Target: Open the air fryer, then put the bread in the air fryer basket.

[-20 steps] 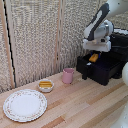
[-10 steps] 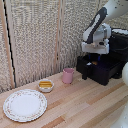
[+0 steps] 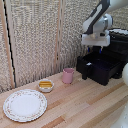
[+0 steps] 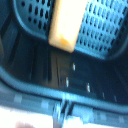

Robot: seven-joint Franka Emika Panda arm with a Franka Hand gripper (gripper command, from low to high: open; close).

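- I see the glossy black boxy air fryer with its deep black rectangular basket pulled open, short black handle jutting forward.
- The golden-orange oblong bread sits over the basket's perforated floor in my wrist view.

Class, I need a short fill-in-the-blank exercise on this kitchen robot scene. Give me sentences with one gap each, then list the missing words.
1. The drawer of the black air fryer is pulled ____.
2. The cup standing beside the air fryer basket is ____ in colour.
3. In the wrist view, the bread lies inside the ____.
4. The gripper hangs ____ the open drawer.

Missing words: open; pink; basket; above
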